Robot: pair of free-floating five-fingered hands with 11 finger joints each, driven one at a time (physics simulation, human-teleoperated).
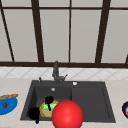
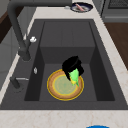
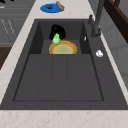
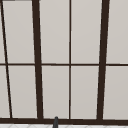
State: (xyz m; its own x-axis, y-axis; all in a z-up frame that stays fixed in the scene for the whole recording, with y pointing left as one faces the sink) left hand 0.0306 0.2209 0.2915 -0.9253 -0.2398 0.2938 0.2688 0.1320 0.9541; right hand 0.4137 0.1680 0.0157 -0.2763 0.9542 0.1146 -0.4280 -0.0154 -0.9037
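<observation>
A round yellow-rimmed plate (image 1: 43,111) (image 2: 60,87) (image 3: 63,48) lies on the floor of the sink's left basin. Just above it my right hand (image 1: 49,100) (image 2: 72,65) (image 3: 58,31) has its fingers curled round a small, bright green, pear-shaped thing (image 1: 46,107) (image 2: 74,76) (image 3: 56,39), which hangs tilted over the plate's front part. My left hand (image 1: 34,113) floats out in front of the counter, apart from the plate. A large red ball (image 1: 67,115) fills the foreground of the front view, covering the plate's right side.
A dark faucet (image 1: 56,71) (image 2: 17,30) (image 3: 96,20) stands behind the black sink (image 1: 90,100). A blue dish (image 1: 7,103) (image 3: 52,7) with food sits on the left counter, and a dark plate (image 1: 125,109) (image 2: 81,7) on the right. A window spans the wall behind.
</observation>
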